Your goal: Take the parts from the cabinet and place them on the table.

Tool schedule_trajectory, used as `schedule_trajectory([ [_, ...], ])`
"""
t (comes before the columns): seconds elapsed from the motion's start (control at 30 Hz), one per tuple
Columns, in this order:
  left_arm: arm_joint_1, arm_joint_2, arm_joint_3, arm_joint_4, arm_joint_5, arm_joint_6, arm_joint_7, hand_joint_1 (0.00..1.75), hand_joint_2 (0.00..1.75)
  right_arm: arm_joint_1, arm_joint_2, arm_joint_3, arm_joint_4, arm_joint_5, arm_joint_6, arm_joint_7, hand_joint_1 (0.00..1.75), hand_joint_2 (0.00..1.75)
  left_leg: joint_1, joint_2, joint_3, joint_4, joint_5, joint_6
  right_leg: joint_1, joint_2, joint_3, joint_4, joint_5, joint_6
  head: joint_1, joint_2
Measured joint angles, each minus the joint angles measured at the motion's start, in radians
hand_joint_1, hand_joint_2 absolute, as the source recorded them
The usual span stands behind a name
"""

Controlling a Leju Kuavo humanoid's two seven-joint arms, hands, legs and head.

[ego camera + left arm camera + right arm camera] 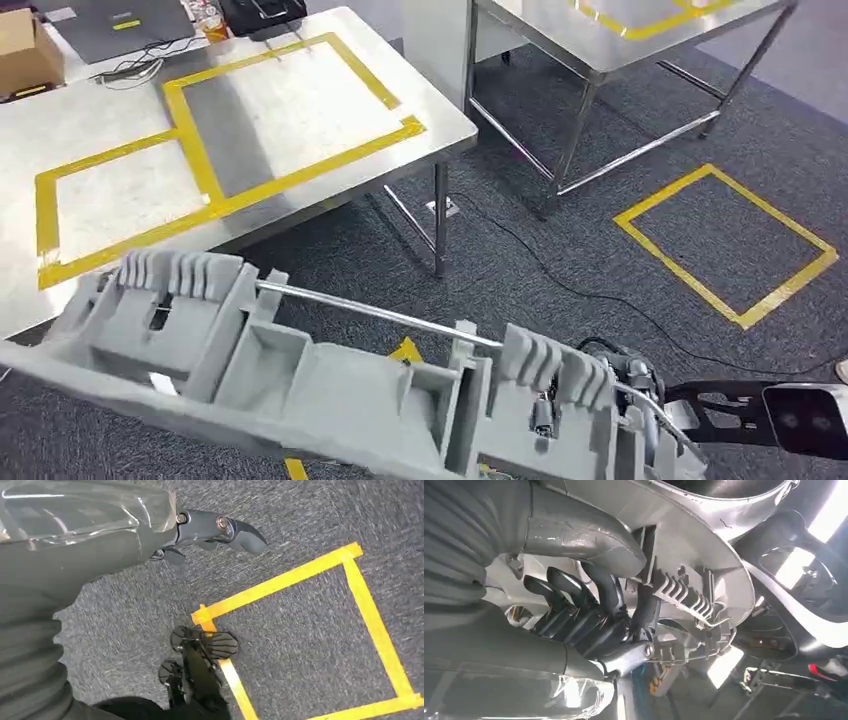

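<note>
The steel table (90, 120) filled the upper left of the head view, its top marked with two adjoining rectangles of yellow tape (200, 160), and its far edge carried a cardboard box (25, 50), a laptop (120, 25) and some cables. A second steel table (600, 40) stood beyond it to the right, also taped in yellow, and on the grey carpet (560, 260) near that table lay a yellow tape square (725, 245), with a black cable trailing across the floor between them. Low in the head view, in front of the near table and above the carpet, a long grey moulded part (300, 370) stretched from left to right, ribbed at both ends, with a thin metal rod running along its upper side. The right hand (589, 615) gripped this part at its right end, the dark fingers (569, 592) curled around the grey plastic beside a row of ribs and the thumb pressed across it. The left hand (215, 532) hung over the carpet beside another outline of yellow floor tape (300, 625), its fingers loosely extended and holding nothing.
</note>
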Motion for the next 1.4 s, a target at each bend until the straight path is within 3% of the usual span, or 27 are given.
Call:
schedule_trajectory([
  [0.1,0.001,0.000,0.002,0.000,0.000,0.002,0.000,0.00,1.75,-0.001,0.005,0.001,-0.001,-0.002,0.000,0.003,1.73,1.75,-0.002,-0.040,-0.002,-0.013,0.004,0.005,0.003,-0.038,0.016,-0.012,-0.004,0.010,-0.002,0.000],
  [0.13,0.002,-0.001,0.002,0.000,-0.002,0.001,0.001,0.00,1.75,-0.002,0.006,0.000,-0.003,-0.002,0.000,0.004,1.73,1.75,0.017,-0.053,0.024,-0.033,0.017,0.006,0.000,-0.013,0.011,-0.005,-0.011,0.015,0.000,0.000],
  [0.17,0.001,-0.003,0.002,0.000,-0.002,0.001,0.000,0.00,1.75,-0.002,0.005,0.002,-0.005,-0.002,0.000,0.005,1.73,1.75,0.018,-0.067,0.031,-0.042,0.020,0.010,-0.003,0.047,0.005,0.023,-0.026,0.013,0.003,0.000],
  [0.2,-0.003,-0.002,0.002,0.000,-0.001,0.001,0.000,0.00,1.75,0.000,0.004,0.002,-0.006,-0.005,0.000,0.004,1.73,1.75,0.019,-0.079,0.031,-0.042,0.024,0.014,-0.005,0.079,-0.026,0.089,-0.053,0.009,0.005,0.000],
  [0.27,-0.007,-0.004,0.002,0.000,0.000,-0.005,0.001,0.00,1.75,0.003,0.001,0.000,-0.006,-0.007,0.000,0.004,1.73,1.75,0.021,-0.112,0.030,-0.042,0.024,0.014,-0.010,0.099,-0.110,0.246,-0.107,0.009,0.009,0.000],
  [0.3,-0.007,-0.005,0.002,0.000,0.001,-0.006,0.001,0.00,1.75,0.003,0.000,0.000,-0.006,-0.008,0.000,0.004,1.73,1.75,0.023,-0.130,0.030,-0.041,0.023,0.013,-0.012,0.099,-0.145,0.302,-0.115,0.016,0.008,0.000],
  [0.37,-0.005,-0.006,0.002,0.000,0.001,-0.011,0.002,0.00,1.75,0.002,-0.001,0.000,-0.006,-0.009,0.002,0.004,1.73,1.75,0.027,-0.161,0.035,-0.040,0.021,0.010,-0.020,0.100,-0.137,0.246,-0.070,0.040,0.008,0.000],
  [0.43,-0.004,-0.007,0.003,0.000,0.001,-0.018,0.005,0.00,1.75,0.002,-0.002,0.000,-0.006,-0.013,0.002,0.005,1.73,1.75,0.033,-0.182,0.037,-0.032,0.015,-0.001,-0.031,0.106,-0.063,0.060,0.019,0.068,0.011,0.000],
  [0.47,-0.003,-0.006,0.003,-0.001,0.001,-0.019,0.005,0.00,1.75,0.000,-0.003,0.000,-0.005,-0.014,0.002,0.005,1.73,1.75,0.031,-0.192,0.031,-0.025,0.009,-0.009,-0.037,0.112,-0.044,0.000,0.040,0.070,0.016,0.000],
  [0.5,-0.002,-0.005,0.005,-0.001,0.000,-0.019,0.007,0.00,1.75,0.000,-0.003,0.000,-0.006,-0.017,0.002,0.005,1.73,1.75,0.027,-0.198,0.027,-0.013,0.001,-0.020,-0.031,0.114,-0.045,-0.001,0.044,0.051,0.016,0.000],
  [0.6,0.006,-0.005,0.010,-0.001,-0.003,-0.019,0.007,0.00,1.75,0.000,-0.003,0.000,-0.005,-0.027,0.002,0.004,1.73,1.75,0.033,-0.197,0.025,-0.019,0.001,-0.033,-0.023,0.113,-0.043,0.001,0.047,0.027,0.016,0.000],
  [0.63,0.006,-0.003,0.013,-0.002,-0.003,-0.018,0.007,0.00,1.75,0.000,-0.002,0.000,-0.005,-0.029,0.002,0.004,1.73,1.75,0.036,-0.195,0.026,-0.015,-0.005,-0.037,-0.035,0.111,-0.039,-0.003,0.049,0.021,0.015,0.000],
  [0.67,0.006,-0.005,0.013,-0.002,-0.003,-0.018,0.006,0.00,1.75,0.000,-0.002,0.000,-0.005,-0.031,0.002,0.004,1.73,1.75,0.031,-0.159,0.016,0.008,-0.020,-0.042,-0.033,0.109,-0.035,-0.003,0.046,0.016,0.013,0.000],
  [0.73,0.002,-0.004,0.013,-0.002,-0.003,-0.018,0.006,0.00,1.75,0.001,-0.001,0.000,-0.005,-0.034,0.002,0.004,1.73,1.75,0.034,-0.110,-0.046,0.139,-0.089,-0.051,-0.028,0.104,-0.033,-0.002,0.043,0.007,0.003,0.000],
  [0.8,0.002,-0.005,0.013,-0.002,-0.005,-0.018,0.005,0.00,1.75,0.002,-0.002,0.000,-0.005,-0.034,0.002,0.005,1.73,1.75,0.036,-0.101,-0.122,0.284,-0.140,-0.054,-0.024,0.098,-0.033,-0.002,0.041,0.004,0.003,0.000],
  [0.83,0.002,-0.005,0.013,-0.002,-0.005,-0.018,0.005,0.00,1.75,0.002,-0.002,0.000,-0.005,-0.032,0.002,0.005,1.73,1.75,0.036,-0.101,-0.133,0.301,-0.132,-0.053,-0.023,0.097,-0.032,-0.002,0.040,0.003,0.003,0.000],
  [0.87,0.003,-0.004,0.014,-0.002,-0.005,-0.018,0.005,0.00,1.75,0.001,-0.002,0.000,-0.005,-0.031,0.002,0.005,1.73,1.75,0.036,-0.101,-0.118,0.263,-0.102,-0.050,-0.021,0.096,-0.030,-0.002,0.039,0.002,0.003,0.000],
  [0.93,0.002,-0.002,0.014,-0.002,-0.006,-0.018,0.003,0.00,1.75,0.000,-0.002,0.000,-0.005,-0.031,0.002,0.005,1.73,1.75,0.033,-0.100,-0.033,0.091,-0.014,-0.037,-0.017,0.096,-0.024,-0.003,0.037,0.001,0.002,0.000],
  [0.97,0.002,-0.001,0.014,-0.003,-0.006,-0.017,0.003,0.00,1.75,0.000,-0.001,0.000,-0.005,-0.031,0.002,0.005,1.73,1.75,0.027,-0.092,0.010,0.007,0.012,-0.025,-0.017,0.096,-0.022,-0.004,0.035,0.003,0.002,0.000],
  [1.0,0.001,0.002,0.016,-0.003,-0.007,-0.017,0.002,0.00,1.75,0.000,-0.001,0.000,-0.005,-0.031,0.002,0.005,1.73,1.75,0.023,-0.084,0.017,-0.004,-0.009,-0.023,-0.012,0.094,-0.023,-0.005,0.035,0.005,0.004,0.000],
  [1.1,-0.003,0.003,0.017,-0.003,-0.009,-0.018,0.002,0.00,1.75,-0.002,-0.002,0.000,-0.005,-0.031,0.002,0.005,1.73,1.75,0.014,-0.088,0.016,-0.011,-0.007,-0.015,-0.014,0.089,-0.021,-0.011,0.034,0.017,0.003,0.000],
  [1.13,-0.003,0.003,0.018,-0.004,-0.009,-0.018,0.001,0.00,1.75,-0.005,-0.002,0.000,-0.006,-0.031,0.002,0.005,1.73,1.75,0.015,-0.091,0.031,-0.026,-0.001,-0.007,-0.010,0.087,-0.014,-0.017,0.034,0.026,0.002,0.000],
  [1.17,-0.001,0.002,0.018,-0.004,-0.011,-0.018,0.002,0.00,1.75,-0.005,-0.002,-0.001,-0.007,-0.030,0.002,0.005,1.73,1.75,0.027,-0.092,0.047,-0.046,0.010,-0.003,-0.012,0.089,-0.019,-0.004,0.028,0.026,0.005,0.000],
  [1.2,-0.004,0.001,0.018,-0.004,-0.012,-0.018,0.002,0.00,1.75,-0.007,-0.003,-0.001,-0.008,-0.029,0.002,0.005,1.73,1.75,0.026,-0.095,0.055,-0.056,0.015,0.003,-0.009,0.094,-0.036,0.032,0.007,0.023,0.006,0.000],
  [1.3,-0.007,-0.003,0.022,-0.004,-0.015,-0.018,0.003,0.00,1.75,-0.004,-0.005,-0.005,-0.007,-0.024,0.002,0.005,1.73,1.75,0.026,-0.103,0.053,-0.056,0.015,0.007,-0.013,0.099,-0.154,0.256,-0.076,0.019,0.007,0.000],
  [1.33,-0.006,-0.003,0.024,-0.004,-0.016,-0.017,0.004,0.00,1.75,-0.004,-0.005,-0.005,-0.007,-0.023,0.002,0.005,1.73,1.75,0.026,-0.105,0.053,-0.055,0.014,0.006,-0.015,0.099,-0.176,0.290,-0.076,0.027,0.007,0.000],
  [1.4,-0.006,-0.005,0.026,-0.003,-0.018,-0.016,0.005,0.00,1.75,-0.004,-0.006,-0.008,-0.007,-0.016,0.003,0.005,1.73,1.75,0.029,-0.113,0.055,-0.054,0.011,0.003,-0.024,0.099,-0.145,0.204,-0.027,0.052,0.008,0.000],
])
